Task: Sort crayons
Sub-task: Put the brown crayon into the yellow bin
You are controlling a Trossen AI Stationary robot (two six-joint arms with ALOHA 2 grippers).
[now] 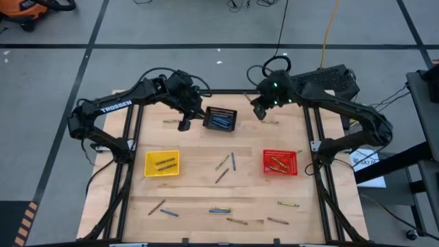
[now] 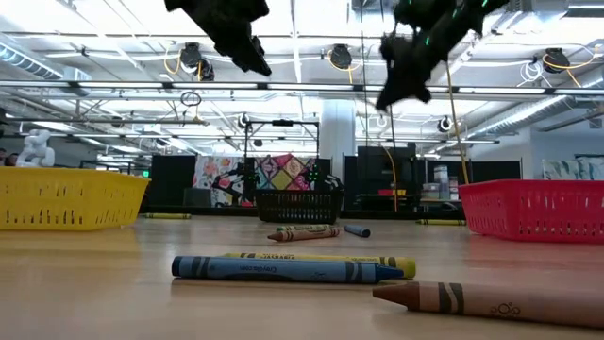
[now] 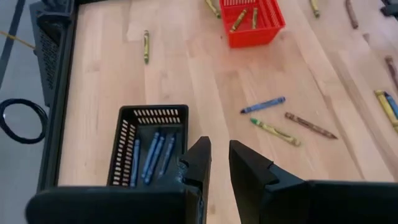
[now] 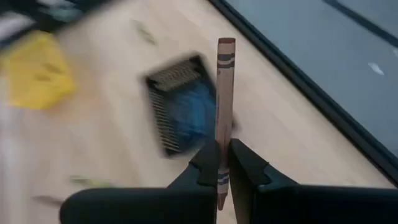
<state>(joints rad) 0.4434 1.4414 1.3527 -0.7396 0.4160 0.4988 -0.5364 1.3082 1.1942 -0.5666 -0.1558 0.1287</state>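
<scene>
My right gripper (image 4: 222,152) hangs above the table's far right part (image 1: 259,112), shut on a tan-brown crayon (image 4: 224,93). My left gripper (image 3: 219,158) hovers open at the far left (image 1: 184,123), just left of the black basket (image 1: 221,118), which holds several blue crayons (image 3: 152,155). Nothing is between its fingers. The yellow basket (image 1: 162,163) holds olive crayons, and the red basket (image 1: 280,162) holds olive ones. Several loose crayons lie flat on the table, among them a blue one (image 1: 233,161) and an olive one (image 1: 222,162) at the middle. My right gripper pinches the tan-brown crayon between its two fingers near the crayon's pointed end (image 4: 219,171). The crayon lies along the fingers, and its flat end (image 4: 226,43) sticks out well past the fingertips. It is lifted clear of the table.
More loose crayons lie along the near edge (image 1: 219,210) (image 1: 278,221) (image 1: 156,206) and by the far edge (image 1: 170,121) (image 1: 269,121). The low view shows a blue (image 2: 283,270) and a brown crayon (image 2: 491,300) close by. Dark frame rails (image 1: 130,158) run along both table sides.
</scene>
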